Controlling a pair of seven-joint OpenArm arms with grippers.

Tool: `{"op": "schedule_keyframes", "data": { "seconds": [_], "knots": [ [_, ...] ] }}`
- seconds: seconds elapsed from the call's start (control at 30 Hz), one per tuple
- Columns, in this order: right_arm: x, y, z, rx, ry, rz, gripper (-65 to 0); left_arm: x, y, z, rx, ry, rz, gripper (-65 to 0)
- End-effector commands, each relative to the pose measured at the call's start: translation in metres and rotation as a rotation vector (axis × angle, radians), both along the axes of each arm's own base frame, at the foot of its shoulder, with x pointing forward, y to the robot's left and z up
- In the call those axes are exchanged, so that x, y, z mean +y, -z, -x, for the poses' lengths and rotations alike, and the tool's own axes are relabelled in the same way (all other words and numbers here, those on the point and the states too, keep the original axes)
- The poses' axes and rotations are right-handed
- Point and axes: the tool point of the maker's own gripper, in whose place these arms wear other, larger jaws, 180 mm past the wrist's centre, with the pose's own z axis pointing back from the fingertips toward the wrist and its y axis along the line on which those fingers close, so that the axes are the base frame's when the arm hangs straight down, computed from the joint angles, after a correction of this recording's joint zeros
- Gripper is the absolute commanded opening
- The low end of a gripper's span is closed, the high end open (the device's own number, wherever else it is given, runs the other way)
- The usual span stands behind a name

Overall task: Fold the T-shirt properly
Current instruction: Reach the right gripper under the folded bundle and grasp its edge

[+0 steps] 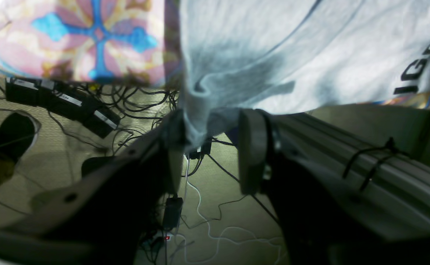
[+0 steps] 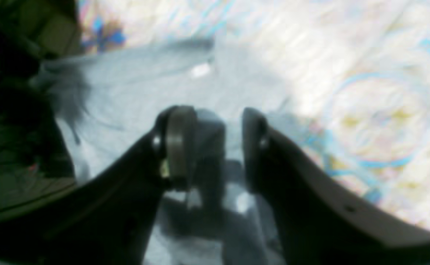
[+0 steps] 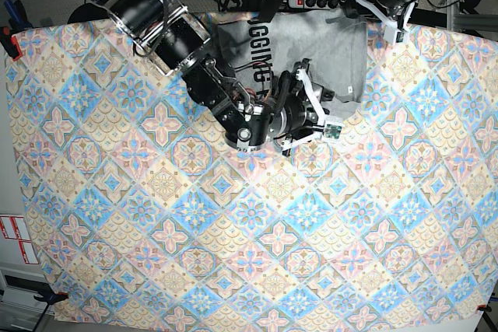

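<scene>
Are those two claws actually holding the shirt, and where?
Left tool has the T-shirt's bunched edge between its jaws, which stand apart; a firm hold cannot be told. Right tool is open above it.

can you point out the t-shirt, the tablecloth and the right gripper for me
T-shirt [image 3: 327, 48]: base view, on the plain grey fabric right of the lettering.
tablecloth [image 3: 233, 254]: base view, on bare patterned cloth in the lower middle.
right gripper [image 2: 218, 147]: right wrist view, midway between its two fingertips.

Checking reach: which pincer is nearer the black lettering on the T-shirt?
Right pincer, over the T-shirt beside the lettering. Left pincer sits at the shirt's far corner.
</scene>
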Motion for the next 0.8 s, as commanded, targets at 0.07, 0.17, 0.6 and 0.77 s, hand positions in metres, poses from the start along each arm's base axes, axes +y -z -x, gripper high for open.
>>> {"op": "schedule_keyframes", "data": {
  "seconds": [0.07, 0.17, 0.6, 0.77],
  "knots": [
    [0.009, -0.015, -0.015, -0.025, 0.02, -0.062, -44.0, 0.0, -0.004, -0.002, -0.013, 0.008, 0.002, -41.2],
    [0.007, -0.01, -0.015, -0.011, 0.025, -0.057, -44.0, 0.0, -0.004, -0.002, -0.013, 0.008, 0.002, -41.3],
    [0.034, -0.001, 0.029, -0.007, -0.136, -0.022, -44.0, -0.015, -0.004, -0.011, -0.03, 0.035, 0.032, -41.5],
    [0.049, 0.005, 0.061, -0.008, -0.247, 0.001, -44.0, -0.014, -0.005, -0.013, -0.037, 0.033, 0.031, -41.8]
  ]
}}
